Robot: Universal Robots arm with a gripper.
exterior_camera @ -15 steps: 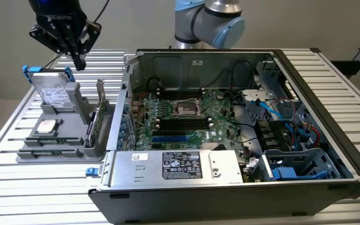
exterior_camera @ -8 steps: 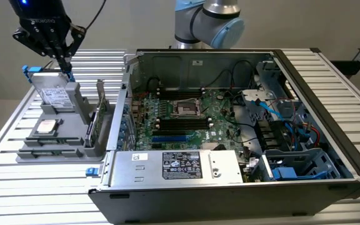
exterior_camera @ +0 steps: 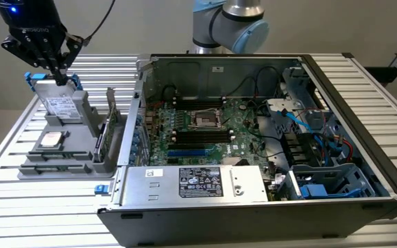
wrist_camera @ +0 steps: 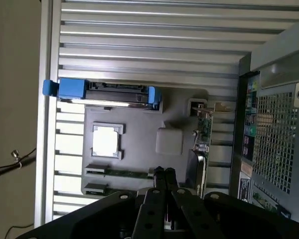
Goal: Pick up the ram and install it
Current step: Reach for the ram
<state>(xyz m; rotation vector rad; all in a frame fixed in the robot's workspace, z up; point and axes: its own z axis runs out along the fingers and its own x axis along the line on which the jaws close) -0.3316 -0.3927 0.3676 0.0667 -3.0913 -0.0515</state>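
Observation:
The ram point(wrist_camera: 125, 173) is a slim green stick lying in a slot of the grey parts holder point(wrist_camera: 139, 124), beside the square CPU point(wrist_camera: 108, 141). In the exterior view the ram point(exterior_camera: 56, 154) is at the holder's near end. My gripper point(exterior_camera: 60, 78) hangs above the holder, in front of the hard drive point(exterior_camera: 62, 106) in its blue caddy. Its fingers are shut and hold nothing. In the wrist view the shut gripper point(wrist_camera: 163, 173) lines up with one end of the ram, well above it. The open computer case point(exterior_camera: 364, 155) shows the motherboard point(exterior_camera: 243, 116) with black memory slots point(exterior_camera: 200, 135).
A green expansion card point(exterior_camera: 109, 126) with a metal bracket stands upright at the holder's edge nearest the case. The case wall point(wrist_camera: 274, 129) rises close beside the holder. The slatted metal table point(exterior_camera: 19, 206) lies around both. A cable runs off my wrist.

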